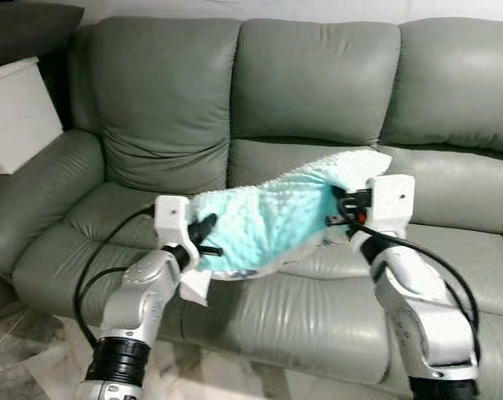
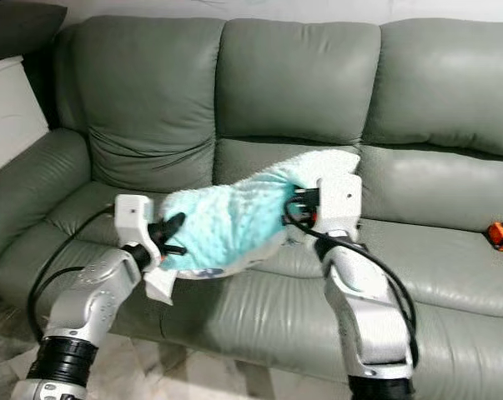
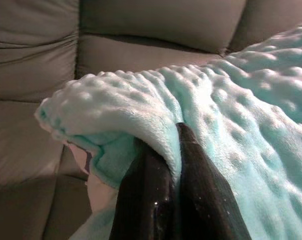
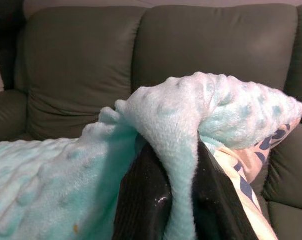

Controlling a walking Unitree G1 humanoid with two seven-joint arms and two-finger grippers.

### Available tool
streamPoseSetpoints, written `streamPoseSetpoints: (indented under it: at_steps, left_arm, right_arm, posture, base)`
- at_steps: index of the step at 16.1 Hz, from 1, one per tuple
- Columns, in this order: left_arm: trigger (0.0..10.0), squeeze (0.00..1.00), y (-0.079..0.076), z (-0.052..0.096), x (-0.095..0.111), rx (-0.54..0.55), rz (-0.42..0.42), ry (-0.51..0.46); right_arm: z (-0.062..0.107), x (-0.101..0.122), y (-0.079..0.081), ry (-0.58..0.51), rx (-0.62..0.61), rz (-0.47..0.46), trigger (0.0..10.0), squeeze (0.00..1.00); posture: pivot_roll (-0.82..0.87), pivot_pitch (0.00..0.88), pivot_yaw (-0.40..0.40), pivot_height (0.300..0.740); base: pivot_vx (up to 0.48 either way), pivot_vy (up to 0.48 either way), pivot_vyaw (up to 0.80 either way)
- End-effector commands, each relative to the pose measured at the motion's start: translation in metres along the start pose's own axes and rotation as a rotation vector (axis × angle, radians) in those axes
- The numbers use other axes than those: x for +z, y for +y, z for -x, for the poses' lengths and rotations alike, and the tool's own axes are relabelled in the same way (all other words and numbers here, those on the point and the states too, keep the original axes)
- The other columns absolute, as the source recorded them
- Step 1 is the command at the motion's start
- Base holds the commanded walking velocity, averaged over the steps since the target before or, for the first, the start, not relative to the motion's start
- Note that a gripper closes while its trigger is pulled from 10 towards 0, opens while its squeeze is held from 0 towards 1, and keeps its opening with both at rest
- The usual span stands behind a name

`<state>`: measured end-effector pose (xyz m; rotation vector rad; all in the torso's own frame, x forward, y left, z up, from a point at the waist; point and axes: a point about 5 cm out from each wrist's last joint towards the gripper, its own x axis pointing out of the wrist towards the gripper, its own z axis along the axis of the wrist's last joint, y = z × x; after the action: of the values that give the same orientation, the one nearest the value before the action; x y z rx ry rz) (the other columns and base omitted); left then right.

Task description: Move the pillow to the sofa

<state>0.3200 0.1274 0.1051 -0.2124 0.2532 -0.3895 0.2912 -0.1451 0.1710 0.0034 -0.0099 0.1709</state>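
Note:
A soft mint-green pillow (image 1: pixel 272 217) with a bumpy fleece cover hangs in the air just over the front of the sofa's middle seat (image 1: pixel 268 158). My left gripper (image 1: pixel 206 236) is shut on its left end, the fabric pinched between the two black fingers (image 3: pixel 191 190). At the other end my right gripper (image 1: pixel 339 208) is shut on the pillow too, a fold of fleece (image 4: pixel 178 150) squeezed between its fingers. A patterned underside (image 4: pixel 251 170) peeks out below the fleece. The pillow sags between the two grips.
The grey leather sofa (image 1: pixel 176 108) spans the view, with its left armrest (image 1: pixel 34 192) close by. A white cabinet (image 1: pixel 13 112) stands at the far left. An orange object (image 2: pixel 501 235) lies on the right seat. Marble floor (image 1: pixel 17 358) shows below.

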Motion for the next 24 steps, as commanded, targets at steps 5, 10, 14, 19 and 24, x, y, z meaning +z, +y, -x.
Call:
streamPoseSetpoints:
  at_steps: [5, 10, 14, 19, 24]
  left_arm:
    - [10.0, 0.0, 0.004, 0.0, 0.01, -0.012, -0.058, -0.013]
    - [10.0, 0.0, -0.015, 0.0, 0.004, -0.115, -0.059, -0.012]
    - [10.0, 0.0, -0.022, -0.001, 0.0, -0.138, -0.073, -0.006]
    - [10.0, 0.0, -0.03, 0.0, -0.005, -0.171, -0.066, -0.011]
    - [10.0, 0.0, -0.03, 0.001, -0.001, -0.194, -0.023, -0.043]
  right_arm:
    - [0.001, 0.008, 0.007, -0.042, 0.01, -0.009, 10.0, 0.0]
    - [0.001, 0.004, -0.002, -0.009, -0.038, 0.047, 10.0, 0.0]
    - [0.0, 0.002, -0.01, 0.01, -0.078, 0.069, 10.0, 0.0]
    - [-0.001, 0.002, -0.007, 0.011, -0.066, 0.071, 10.0, 0.0]
    - [-0.001, 0.002, -0.005, 0.01, -0.044, 0.069, 10.0, 0.0]
  posture:
    - [-0.12, 0.0, 0.081, 0.74]
    - [-0.13, 0.0, 0.079, 0.74]
    - [-0.13, 0.0, 0.075, 0.74]
    - [-0.13, 0.0, 0.071, 0.74]
    - [-0.13, 0.0, 0.067, 0.74]
  base:
    - [0.0, 0.48, 0.0]
    - [0.0, 0.096, 0.0]
    - [0.0, 0.0, -0.58]
    - [0.0, 0.0, -0.44]
    - [0.0, 0.0, 0.0]
